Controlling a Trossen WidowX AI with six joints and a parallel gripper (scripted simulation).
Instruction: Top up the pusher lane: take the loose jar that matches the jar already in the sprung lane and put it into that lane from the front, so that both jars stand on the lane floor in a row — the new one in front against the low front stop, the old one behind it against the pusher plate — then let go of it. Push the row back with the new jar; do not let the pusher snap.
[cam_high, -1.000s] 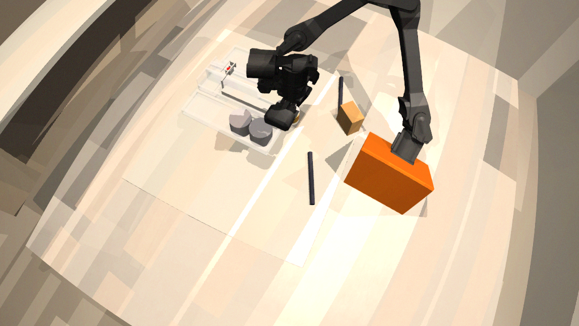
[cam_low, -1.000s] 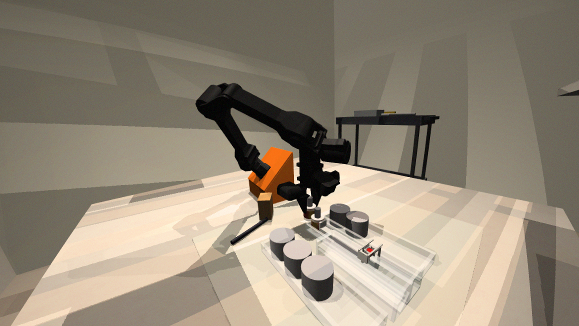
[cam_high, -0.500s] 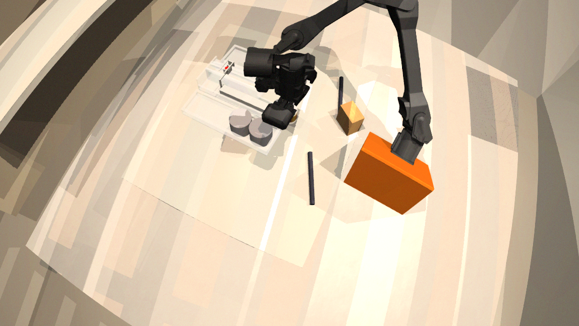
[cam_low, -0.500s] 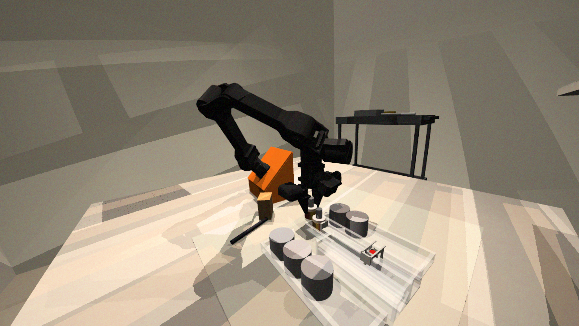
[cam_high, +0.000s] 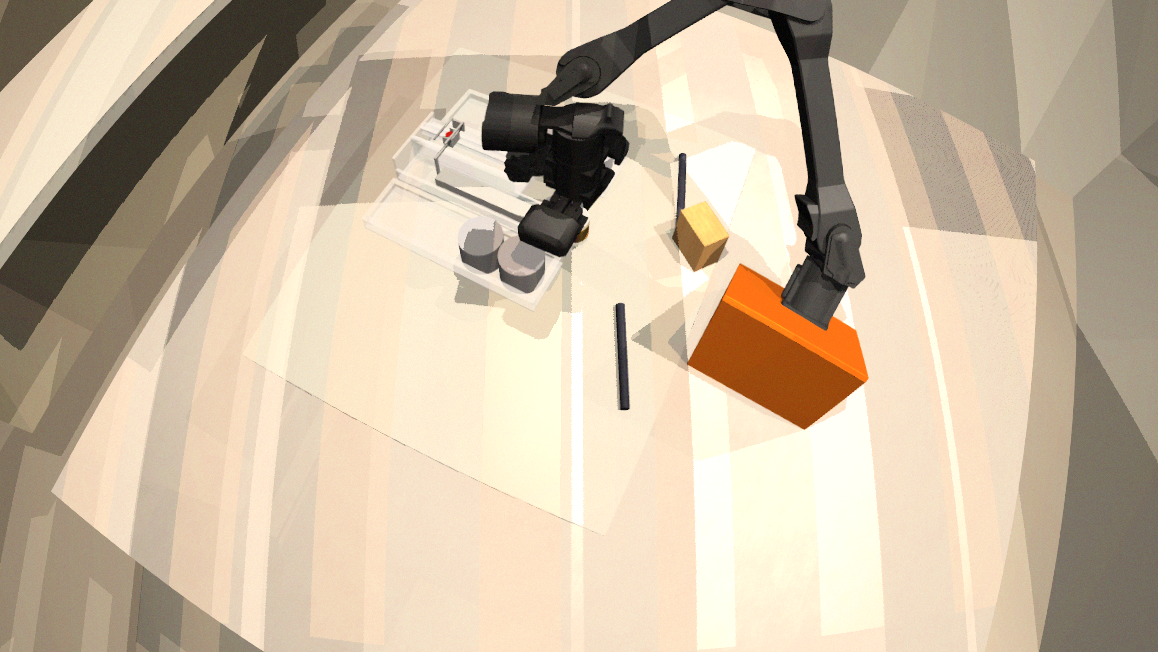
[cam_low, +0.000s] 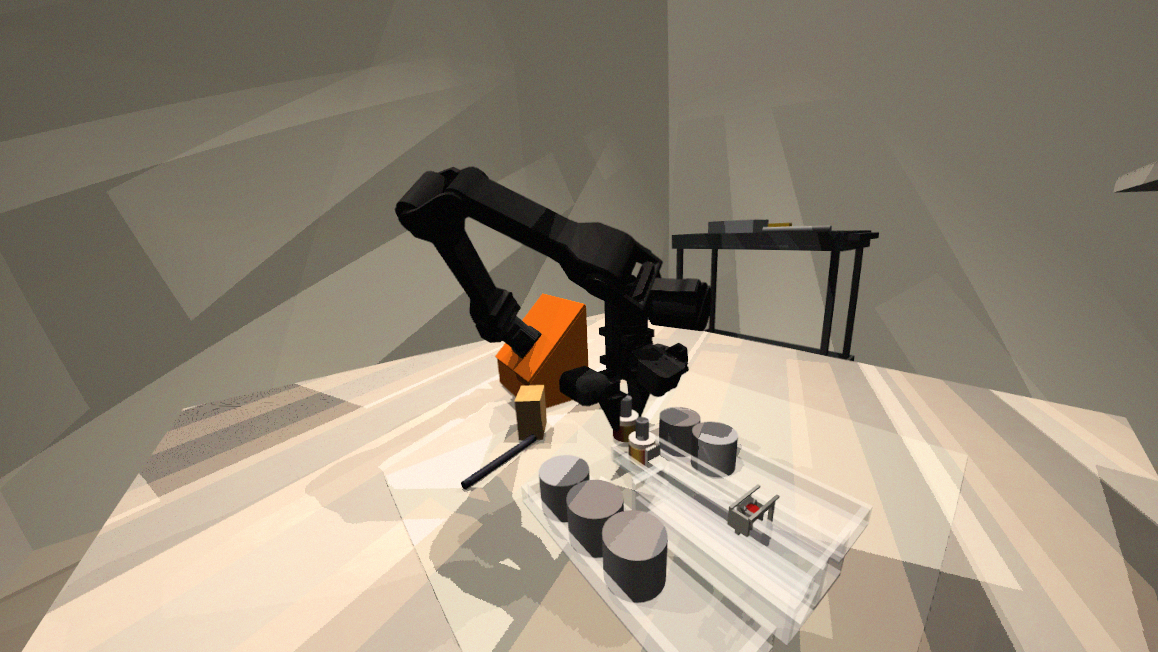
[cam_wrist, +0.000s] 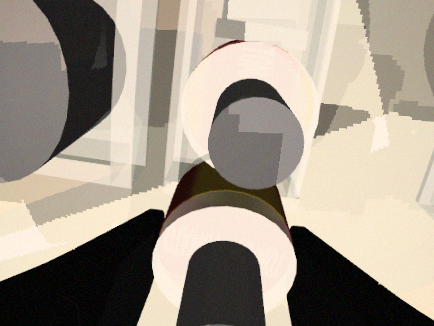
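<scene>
My gripper is shut on an amber jar with a white shoulder and dark cap. It holds the jar upright, close in front of the matching lane jar; only a small part of the held jar shows beside the gripper from above. The lane jar stands at the front end of the clear sprung lane. In the wrist view its grey cap overlaps the held jar's body. I cannot tell whether the jars touch. The held jar's base, the front stop and most of the pusher plate are hidden.
Wide dark jars stand in a neighbouring lane; two more stand on the other side. A grey bracket with a red mark sits farther back. A wooden block, dark rods and an orange box are nearby.
</scene>
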